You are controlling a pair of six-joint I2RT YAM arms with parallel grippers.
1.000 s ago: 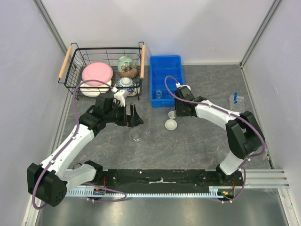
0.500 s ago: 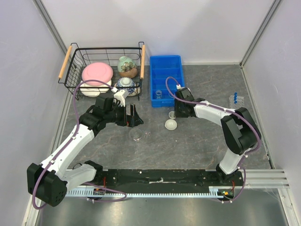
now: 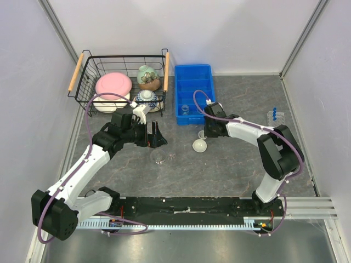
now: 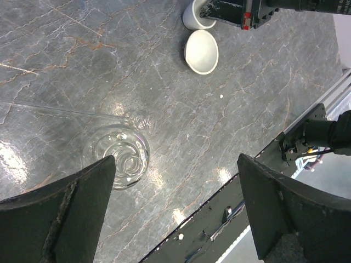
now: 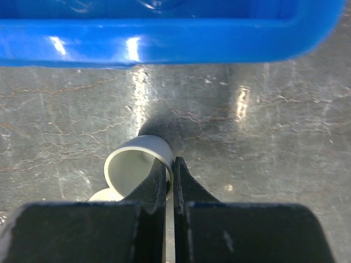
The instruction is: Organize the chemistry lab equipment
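- The left gripper (image 4: 175, 161) hangs with its jaws wide apart. The clear flask (image 4: 118, 157) stands on the table (image 4: 230, 109) beneath it, off-centre toward one finger.
- The loose white dish (image 4: 202, 51) lies just beside the gripped one, nearer the left gripper.
- The right gripper (image 5: 170, 166) is pinched on the wall of the other white dish (image 5: 134, 161). The blue tray (image 5: 164, 38) lies just beyond — likely where it goes.

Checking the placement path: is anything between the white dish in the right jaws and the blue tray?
Nothing visible. The right gripper is shut on the rim of the white dish, and only bare table lies between it and the blue tray. The second white dish sits on the opposite side.
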